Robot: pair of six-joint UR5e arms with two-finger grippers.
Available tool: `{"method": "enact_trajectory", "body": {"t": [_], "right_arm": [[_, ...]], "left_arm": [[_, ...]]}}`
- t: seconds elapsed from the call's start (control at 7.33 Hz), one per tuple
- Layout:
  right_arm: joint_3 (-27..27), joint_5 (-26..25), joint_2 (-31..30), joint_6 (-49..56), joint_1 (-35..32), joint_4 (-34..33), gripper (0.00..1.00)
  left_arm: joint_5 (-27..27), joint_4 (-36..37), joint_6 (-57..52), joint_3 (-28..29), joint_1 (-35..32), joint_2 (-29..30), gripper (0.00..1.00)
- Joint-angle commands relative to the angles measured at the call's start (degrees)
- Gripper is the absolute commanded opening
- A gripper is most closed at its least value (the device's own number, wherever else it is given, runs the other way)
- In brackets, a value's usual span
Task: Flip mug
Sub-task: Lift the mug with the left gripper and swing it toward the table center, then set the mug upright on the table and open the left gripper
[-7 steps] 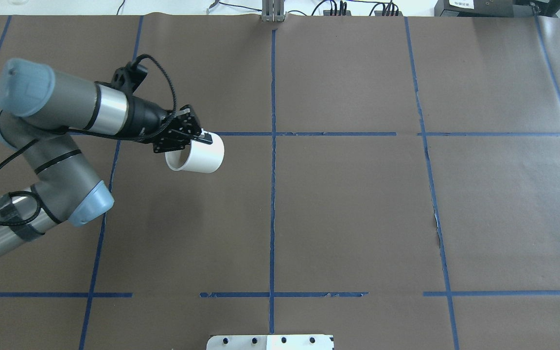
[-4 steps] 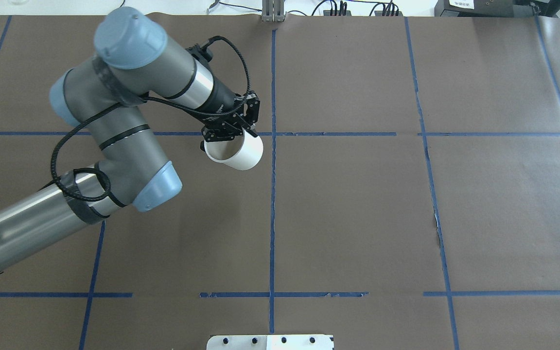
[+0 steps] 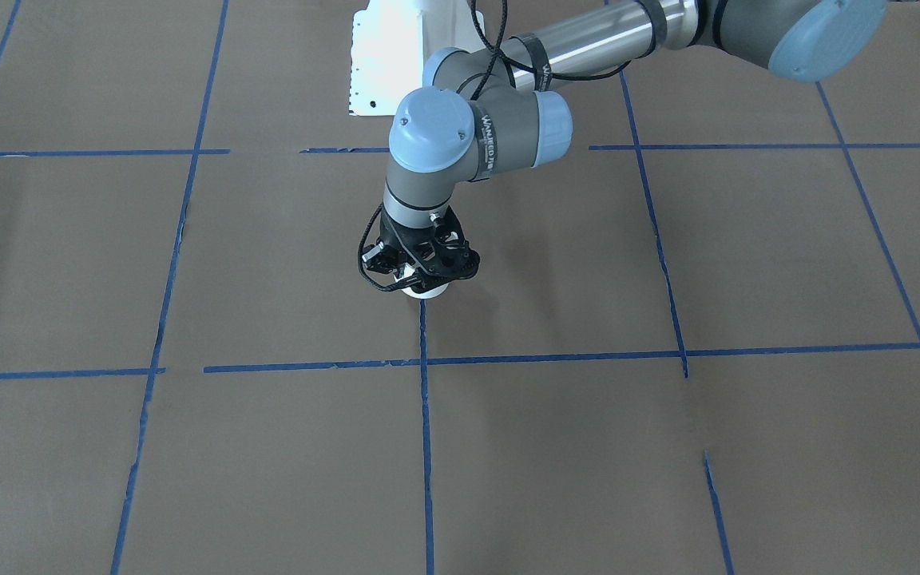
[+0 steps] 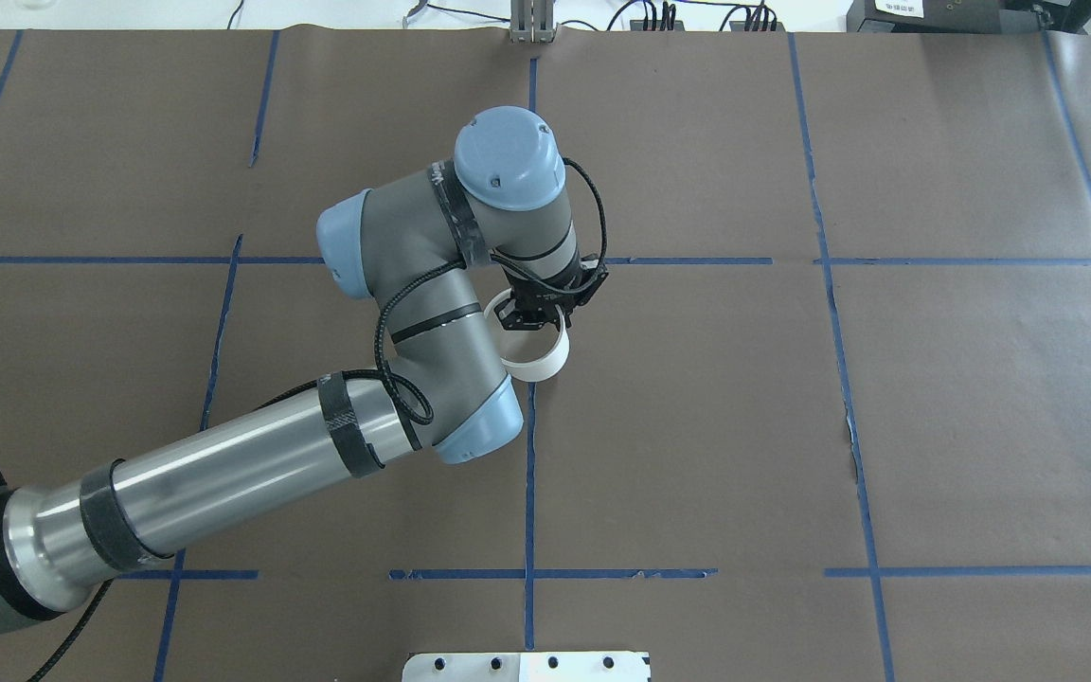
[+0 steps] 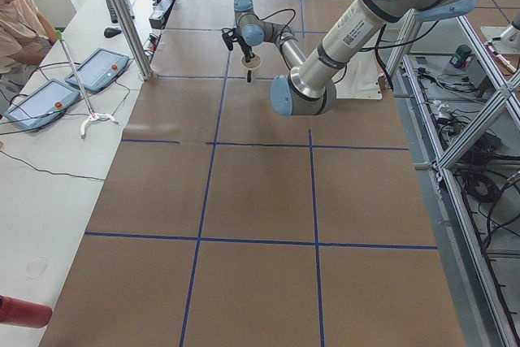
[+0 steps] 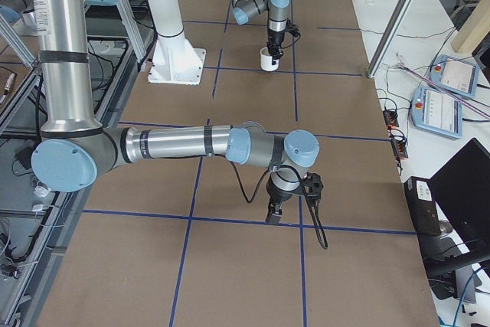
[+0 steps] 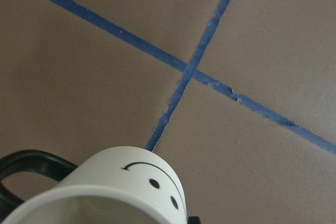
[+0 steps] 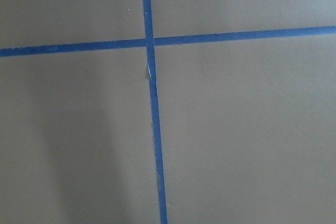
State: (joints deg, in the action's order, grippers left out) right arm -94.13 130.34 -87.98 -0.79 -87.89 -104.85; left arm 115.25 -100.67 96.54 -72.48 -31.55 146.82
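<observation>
The white mug (image 4: 538, 358) hangs from my left gripper (image 4: 536, 319), which is shut on its rim. The mug's opening faces up. It sits close over the brown table beside the central blue tape line; I cannot tell if it touches. In the left wrist view the mug (image 7: 123, 187) shows its black smiley face and its black handle (image 7: 18, 169). The front view shows only a white sliver of the mug (image 3: 422, 291) under the gripper (image 3: 420, 271). My right gripper (image 6: 274, 214) points down over a tape crossing; whether it is open or shut I cannot tell.
Brown paper with a blue tape grid (image 4: 528, 474) covers the table. The white robot base plate (image 4: 527, 666) is at the near edge. An operator (image 5: 16, 14) sits with tablets (image 5: 97, 69) on the side bench. Cables run along the far edge.
My left arm has swung right, carrying the mug from the left cell to the central tape line. The mug has turned from lying tilted sideways to opening-up under the gripper.
</observation>
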Motion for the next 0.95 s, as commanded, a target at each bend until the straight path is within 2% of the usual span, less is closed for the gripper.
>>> {"method": "enact_trajectory", "body": {"t": [0.0,0.14,0.27,0.41,0.55,0.68,0.82], "right_arm": [[0.00,0.00,0.00,0.00,0.00,0.00,1.00],[0.00,0.00,0.00,0.00,0.00,0.00,1.00],[0.00,0.00,0.00,0.00,0.00,0.00,1.00],[0.00,0.00,0.00,0.00,0.00,0.00,1.00],[0.00,0.00,0.00,0.00,0.00,0.00,1.00],[0.00,0.00,0.00,0.00,0.00,0.00,1.00],[0.00,0.00,0.00,0.00,0.00,0.00,1.00]], "left_arm": [[-0.29,0.30,-0.12,0.77,1.84,0.48,0.00],[-0.55,1.52,-0.03,0.59,1.93,0.22,0.52],[-4.29,3.53,0.66,-0.37,1.84,-0.31,1.00],[-4.51,3.99,0.58,-3.51,1.84,-1.79,1.00],[-4.51,8.78,-0.64,-11.03,0.80,-3.81,1.00],[-3.55,15.09,-6.48,-19.45,-1.91,-5.91,1.00],[0.11,18.98,-13.50,-27.46,-6.20,-9.94,1.00]]}}
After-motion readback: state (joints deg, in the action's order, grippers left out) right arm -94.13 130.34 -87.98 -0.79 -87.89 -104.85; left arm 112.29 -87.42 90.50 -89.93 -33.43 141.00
